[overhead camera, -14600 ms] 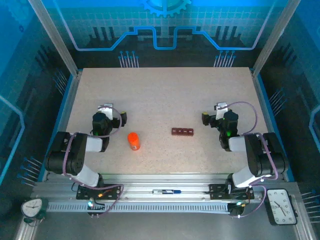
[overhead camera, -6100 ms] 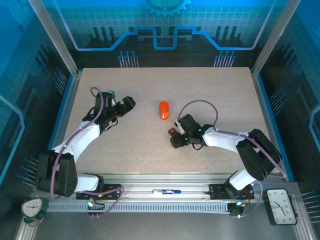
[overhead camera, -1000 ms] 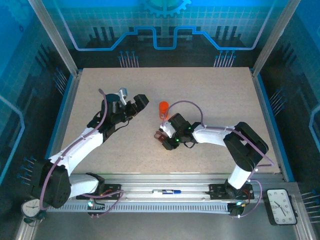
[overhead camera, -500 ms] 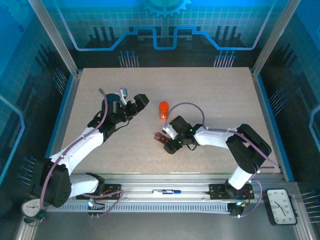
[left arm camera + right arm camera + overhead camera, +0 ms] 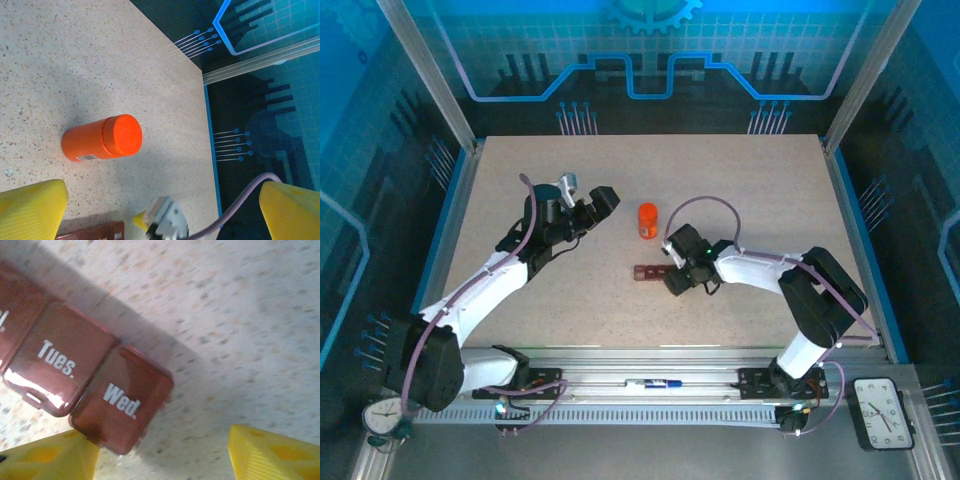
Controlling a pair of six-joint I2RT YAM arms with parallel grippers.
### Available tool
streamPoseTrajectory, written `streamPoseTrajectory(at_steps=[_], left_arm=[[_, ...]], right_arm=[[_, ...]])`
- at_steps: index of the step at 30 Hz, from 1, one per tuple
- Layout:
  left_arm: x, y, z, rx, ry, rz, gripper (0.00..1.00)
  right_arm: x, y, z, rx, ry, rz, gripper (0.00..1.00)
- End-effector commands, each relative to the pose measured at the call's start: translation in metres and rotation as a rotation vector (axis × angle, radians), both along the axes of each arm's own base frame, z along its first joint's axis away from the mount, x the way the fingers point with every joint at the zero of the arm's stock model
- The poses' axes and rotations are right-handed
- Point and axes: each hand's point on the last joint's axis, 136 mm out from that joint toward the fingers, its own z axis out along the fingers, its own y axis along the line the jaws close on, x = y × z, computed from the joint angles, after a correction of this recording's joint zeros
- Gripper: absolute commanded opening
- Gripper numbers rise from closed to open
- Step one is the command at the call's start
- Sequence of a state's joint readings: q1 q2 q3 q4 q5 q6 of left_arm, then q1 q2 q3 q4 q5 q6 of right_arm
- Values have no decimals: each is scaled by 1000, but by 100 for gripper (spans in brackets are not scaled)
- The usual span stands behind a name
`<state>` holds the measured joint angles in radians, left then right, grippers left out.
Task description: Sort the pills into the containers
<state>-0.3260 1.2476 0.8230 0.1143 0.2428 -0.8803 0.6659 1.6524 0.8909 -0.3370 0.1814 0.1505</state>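
Right gripper: fingers partly open. Pill organiser lies flat on the table, its "Wed." end just beside one finger. Left gripper: spread wide, empty, facing the orange bottle.

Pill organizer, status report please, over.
Left end effector open, facing orange bottle. Right end effector partly open at Wed. end. Pill organizer flat on table, visible lids shut. Nothing blocking.

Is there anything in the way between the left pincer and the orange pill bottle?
No, nothing visible is in the way. The left pincer is open and points at the orange pill bottle, with just bare table between them. The dark red pill box lies off to the side, out of that path.
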Motion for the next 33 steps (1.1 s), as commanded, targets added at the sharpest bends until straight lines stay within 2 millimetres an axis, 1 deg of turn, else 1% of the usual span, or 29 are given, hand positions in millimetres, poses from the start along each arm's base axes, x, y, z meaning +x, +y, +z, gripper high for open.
streamPoseTrajectory(at_steps=[1, 3, 7, 10, 13, 18, 23, 27, 33], left_arm=[[1, -3, 10, 16, -25, -35, 99], [0, -4, 8, 28, -19, -44, 99], [-5, -2, 2, 96, -4, -65, 99], [-10, -4, -9, 193, 11, -96, 99], [-19, -12, -24, 331, 30, -151, 99], [-33, -21, -53, 521, 61, -244, 99], [-46, -26, -82, 637, 85, -320, 99], [-55, -31, -99, 710, 93, -369, 99], [-62, -40, -117, 771, 89, -426, 99]], right_arm=[[14, -10, 6, -2, 7, -71, 69], [15, -10, 12, 29, 13, -68, 69], [7, -6, 30, 120, 27, -64, 70], [8, -2, 44, 206, 39, -89, 71], [17, 3, 49, 261, 55, -121, 73], [29, 15, 45, 281, 90, -140, 76], [38, 21, 36, 272, 101, -154, 76], [37, 25, 28, 264, 116, -151, 76], [32, 25, 12, 241, 143, -152, 76]])
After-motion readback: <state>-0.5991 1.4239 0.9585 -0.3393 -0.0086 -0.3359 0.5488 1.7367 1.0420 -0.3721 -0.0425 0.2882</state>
